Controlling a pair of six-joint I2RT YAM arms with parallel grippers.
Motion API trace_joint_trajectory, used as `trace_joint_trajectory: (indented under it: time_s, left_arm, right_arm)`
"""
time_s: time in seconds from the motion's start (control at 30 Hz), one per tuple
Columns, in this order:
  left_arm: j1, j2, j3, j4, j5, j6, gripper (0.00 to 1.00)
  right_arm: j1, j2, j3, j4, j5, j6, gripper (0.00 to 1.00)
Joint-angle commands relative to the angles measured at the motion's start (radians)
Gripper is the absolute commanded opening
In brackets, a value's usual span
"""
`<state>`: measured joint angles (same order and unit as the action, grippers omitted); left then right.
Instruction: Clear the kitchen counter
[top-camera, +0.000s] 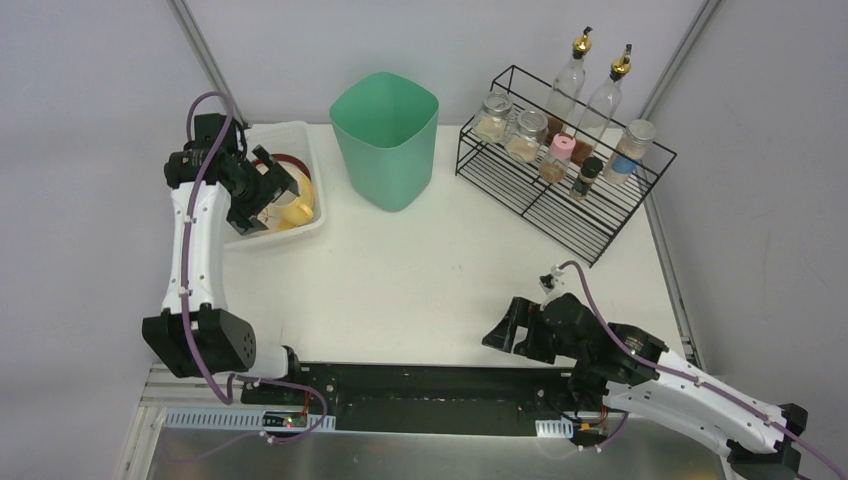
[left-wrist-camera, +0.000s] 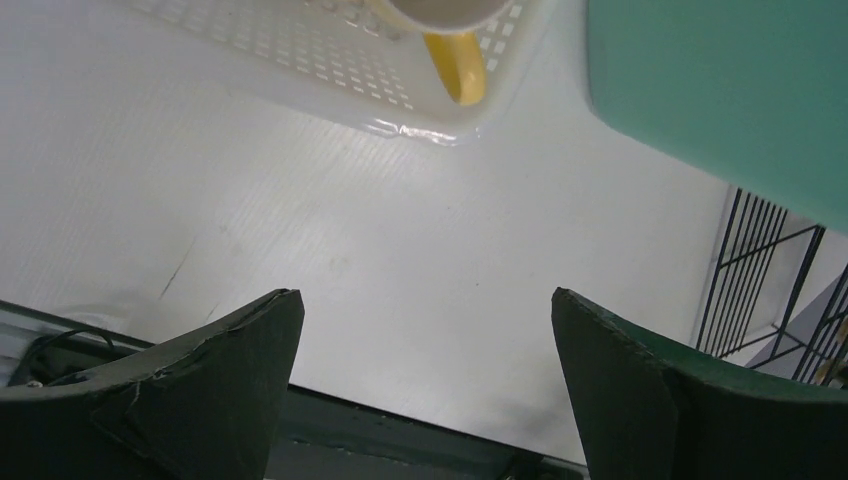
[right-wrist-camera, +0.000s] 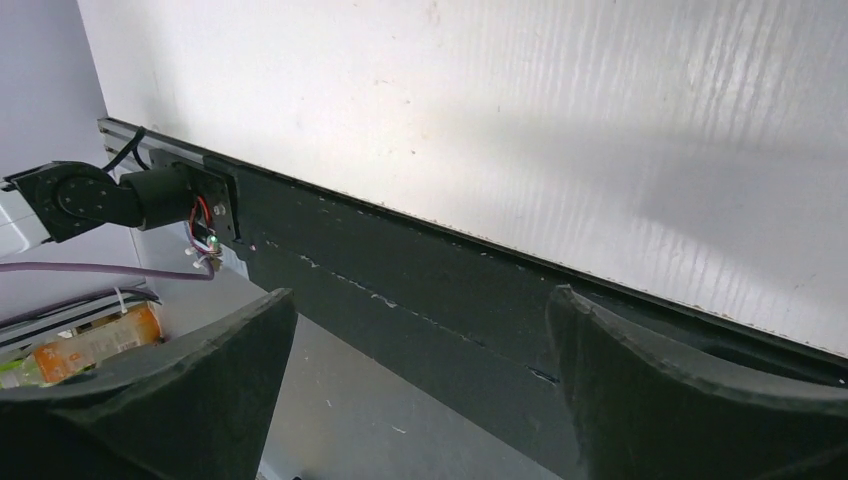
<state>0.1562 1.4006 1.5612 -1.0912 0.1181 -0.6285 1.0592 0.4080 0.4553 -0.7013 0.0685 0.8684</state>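
We're looking down past our left gripper (left-wrist-camera: 425, 296), jaws spread wide with nothing between them, just bare white table (left-wrist-camera: 400, 220) underneath. Up top there's a white perforated basket (left-wrist-camera: 300, 50) sitting on the table, and a pale mug (left-wrist-camera: 440, 10) in it, its yellow handle (left-wrist-camera: 457, 68) pointing our way. A green bin (left-wrist-camera: 720, 80) fills the top right corner, and a black wire rack (left-wrist-camera: 765, 280) peeks in at the right edge.
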Motion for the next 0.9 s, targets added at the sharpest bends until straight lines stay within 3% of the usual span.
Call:
trace_joint_trajectory:
  time_s: [0.0,0.4,0.7,0.87]
  left_arm:
    - [-0.006,-0.095,-0.072,-0.028,0.121,0.146,0.99]
    - [-0.098,-0.334,-0.268,0.021,0.431,0.353,0.99]
    - [-0.224,-0.500,-0.370,0.078,0.570,0.343,0.99]
    - [-0.265,-0.566,-0.413,0.101,0.557,0.312,0.99]
  right_arm:
    - [0.005,0.044,0.104,-0.046,0.063,-0.062,0.99]
    - [0.005,0.198,0.295,-0.151,0.198,-0.107,1.00]
    - [0.005,0.384,0.504,-0.284,0.412,-0.134,0.99]
    - [0.005,0.426,0.557,-0.278,0.494,-0.132,0.99]
